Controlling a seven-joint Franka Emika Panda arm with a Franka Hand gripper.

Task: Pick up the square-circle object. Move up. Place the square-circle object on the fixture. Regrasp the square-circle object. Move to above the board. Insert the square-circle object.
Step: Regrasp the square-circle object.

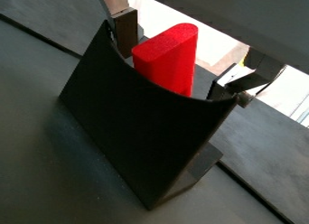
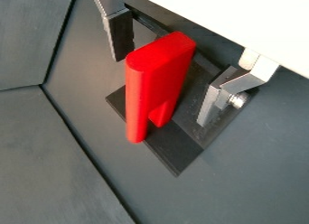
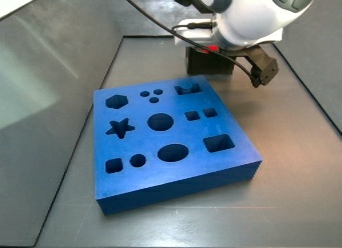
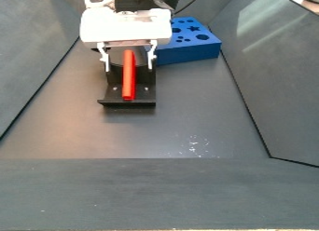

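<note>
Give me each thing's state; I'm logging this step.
Peg: resting tilted on the fixture, between the fingers, ungripped.
Fixture: on the floor, holding the peg.
Hand: open, straddling the peg at the fixture.
Board: flat on the floor, holes empty.

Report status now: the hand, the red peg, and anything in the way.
Hand open over the fixture, fingers either side of the red peg, apart from it. Peg rests on fixture. Board apart. Nothing in the way.
</note>
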